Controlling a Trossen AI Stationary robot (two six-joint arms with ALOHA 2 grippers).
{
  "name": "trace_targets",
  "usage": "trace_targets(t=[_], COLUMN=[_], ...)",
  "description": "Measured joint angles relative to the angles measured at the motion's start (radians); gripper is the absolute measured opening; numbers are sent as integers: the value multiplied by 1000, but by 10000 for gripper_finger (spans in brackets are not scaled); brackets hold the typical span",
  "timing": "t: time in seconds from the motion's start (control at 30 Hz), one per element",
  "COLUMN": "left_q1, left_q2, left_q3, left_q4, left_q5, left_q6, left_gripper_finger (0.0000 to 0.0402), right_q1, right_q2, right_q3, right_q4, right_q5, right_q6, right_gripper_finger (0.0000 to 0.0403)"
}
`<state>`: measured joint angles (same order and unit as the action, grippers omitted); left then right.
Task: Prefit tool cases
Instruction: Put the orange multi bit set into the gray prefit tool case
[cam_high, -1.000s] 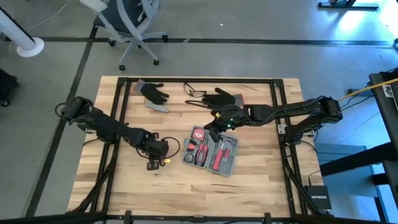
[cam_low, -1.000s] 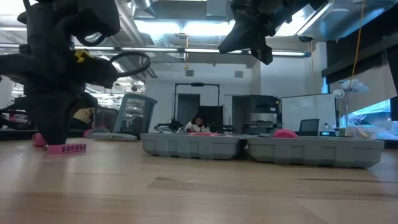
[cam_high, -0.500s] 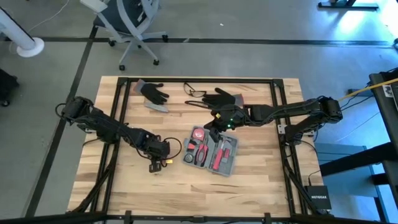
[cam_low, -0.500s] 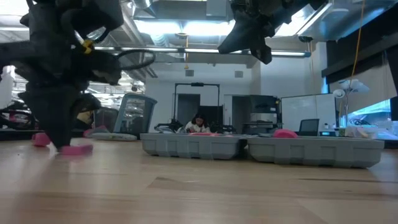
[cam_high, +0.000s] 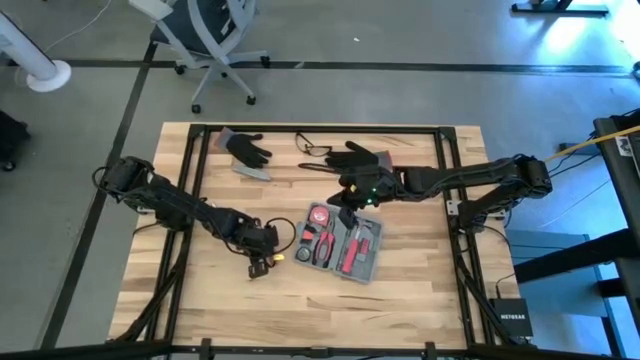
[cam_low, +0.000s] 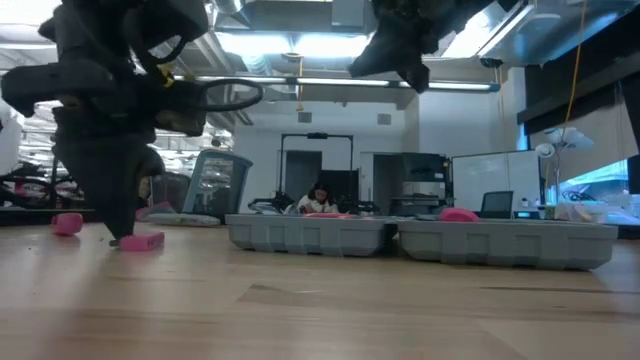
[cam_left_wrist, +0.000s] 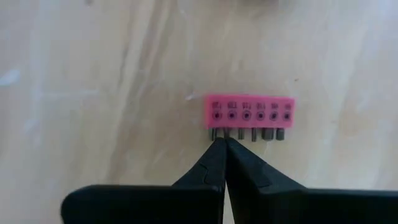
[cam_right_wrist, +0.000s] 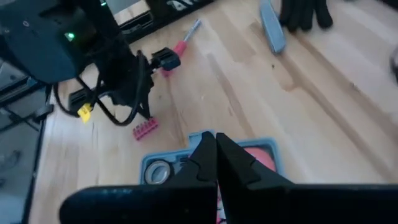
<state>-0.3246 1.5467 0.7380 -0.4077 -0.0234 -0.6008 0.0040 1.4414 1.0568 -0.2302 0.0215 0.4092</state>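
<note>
On the bench (cam_high: 200, 300), the left gripper (cam_high: 262, 266) is down at the wood just left of the case (cam_high: 340, 245), its jaws pressed together and empty, their tips touching the row of steel bits that stick out of a small pink bit holder (cam_left_wrist: 249, 112) lying flat on the boards. In the low view that holder (cam_low: 141, 241) sits beside the foot of the left arm, with a second pink piece (cam_low: 67, 223) a little further left. The case lies open and flat near the middle of the bench, both grey-blue halves side by side, red-handled tools (cam_high: 350, 250) seated in its slots and a round red item (cam_high: 319, 214) in the upper left corner. The right gripper (cam_high: 347, 216) hangs above the far edge of the case, clear of it, with jaws shut and nothing between them; its wrist view looks past them to the case's rim (cam_right_wrist: 149, 163) and the left arm beyond. Behind the case lie two black gloves (cam_high: 245, 150), a pair of glasses (cam_high: 313, 146) between them. In the low view a person (cam_low: 320, 198) sits far back in the room.
</note>
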Motion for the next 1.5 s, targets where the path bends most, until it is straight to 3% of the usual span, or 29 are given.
trace_targets(t=[0.2, 0.47, 0.7, 0.83, 0.93, 1.03, 1.17, 1.37, 1.5], left_q1=[-76, -243, -322, -370, -430, -511, -647, -825, -905], left_q2=[0, 0, -19, -63, -108, -156, -218, -285, -293], left_q3=[37, 42, 61, 98, 114, 114, 113, 113, 113], left_q4=[-193, -209, -255, -393, -449, -492, -520, -532, -535], left_q5=[-84, -216, -215, -211, -211, -209, -214, -240, -299], left_q6=[-83, -461, -628, -598, -522, -528, -634, -761, -866], left_gripper_finger=[0, 0, 0, 0, 0, 0, 0, 0, 0], right_q1=[2, 2, 53, 112, 151, 180, 179, 179, 181], right_q2=[-1, 73, 320, 460, 543, 629, 741, 897, 932], right_q3=[22, 121, 347, 493, 606, 715, 877, 1108, 1180], right_q4=[1, 6, -4, -81, -178, -264, -338, -535, -581], right_q5=[-80, -40, -66, -59, 14, 71, 84, 66, 64], right_q6=[-106, -229, -405, -564, -637, -621, -485, -393, -312], right_gripper_finger=[0, 17, 121, 186, 221, 244, 262, 269, 269])
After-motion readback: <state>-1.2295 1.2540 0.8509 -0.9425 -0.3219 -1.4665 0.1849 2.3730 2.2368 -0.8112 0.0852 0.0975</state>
